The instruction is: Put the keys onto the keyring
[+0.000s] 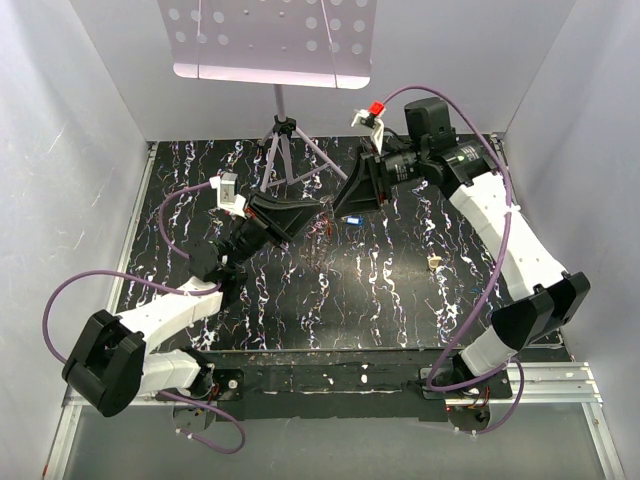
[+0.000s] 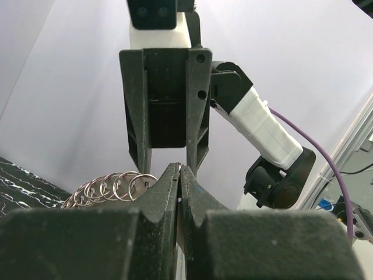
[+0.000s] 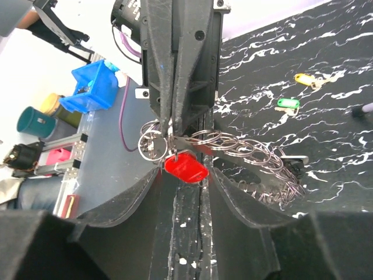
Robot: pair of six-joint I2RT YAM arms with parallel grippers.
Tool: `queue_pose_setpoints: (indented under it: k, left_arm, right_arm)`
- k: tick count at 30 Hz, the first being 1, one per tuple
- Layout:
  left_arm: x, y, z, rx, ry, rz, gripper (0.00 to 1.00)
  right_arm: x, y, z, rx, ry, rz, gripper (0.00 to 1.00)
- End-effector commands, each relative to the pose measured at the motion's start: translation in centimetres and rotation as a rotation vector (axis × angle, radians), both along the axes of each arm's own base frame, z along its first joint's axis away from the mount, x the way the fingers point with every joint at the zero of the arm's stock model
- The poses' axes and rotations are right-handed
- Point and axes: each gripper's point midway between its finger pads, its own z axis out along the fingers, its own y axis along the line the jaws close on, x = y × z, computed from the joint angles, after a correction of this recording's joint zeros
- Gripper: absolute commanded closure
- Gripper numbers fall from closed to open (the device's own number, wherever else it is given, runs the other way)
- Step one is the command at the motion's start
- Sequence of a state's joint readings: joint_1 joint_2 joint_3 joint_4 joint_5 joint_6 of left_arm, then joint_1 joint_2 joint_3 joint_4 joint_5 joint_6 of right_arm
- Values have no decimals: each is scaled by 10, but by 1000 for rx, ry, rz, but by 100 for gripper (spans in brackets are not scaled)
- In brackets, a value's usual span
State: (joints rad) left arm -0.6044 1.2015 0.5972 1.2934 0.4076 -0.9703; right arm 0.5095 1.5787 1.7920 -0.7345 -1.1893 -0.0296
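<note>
A black white-veined marbled table (image 1: 400, 300) carries a music stand with a perforated pale metal desk (image 1: 270, 40) at its far edge. Above the table's middle, the left gripper (image 2: 179, 172) and the right gripper (image 1: 347, 207) meet tip to tip.

The left jaws are pressed together on the wire of the grey metal keyring fringed with small split rings (image 3: 245, 153), which trails off to one side. The right jaws stand partly apart, and the red plastic-headed key (image 3: 185, 167) fills the gap between them. Whether they press on it I cannot tell.

On the table, well apart from the grippers, lie the green-headed key (image 3: 287, 104) and the yellow-headed key (image 3: 302, 78) near each other. The cream-headed key (image 1: 434, 262) lies alone to the right.
</note>
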Motion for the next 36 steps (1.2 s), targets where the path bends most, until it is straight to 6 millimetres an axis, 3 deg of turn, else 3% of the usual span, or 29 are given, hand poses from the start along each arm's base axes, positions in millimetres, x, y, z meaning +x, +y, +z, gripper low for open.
queue_pose_setpoints:
  k: [1, 8, 14, 29, 34, 36]
  left_arm:
    - [-26, 11, 27, -58, -148, -18, 100]
    - [-28, 6, 26, -42, -152, -48, 100]
    - [-28, 5, 27, -44, -152, -57, 100]
    - [-25, 8, 27, -47, -143, -29, 100]
    - [-26, 8, 27, -44, -142, -25, 100]
    - [-26, 9, 26, -40, -138, -24, 100]
  right_arm:
    - [-20, -13, 38, 86, -157, 43, 53]
    - [-20, -9, 45, 103, -153, 65, 52]
    - [-11, 0, 32, 60, -124, 27, 53]
    - [-19, 13, 12, 3, -116, 32, 72]
    - [-19, 14, 13, 1, -136, 32, 96]
    - [-18, 13, 13, -2, -149, 29, 99]
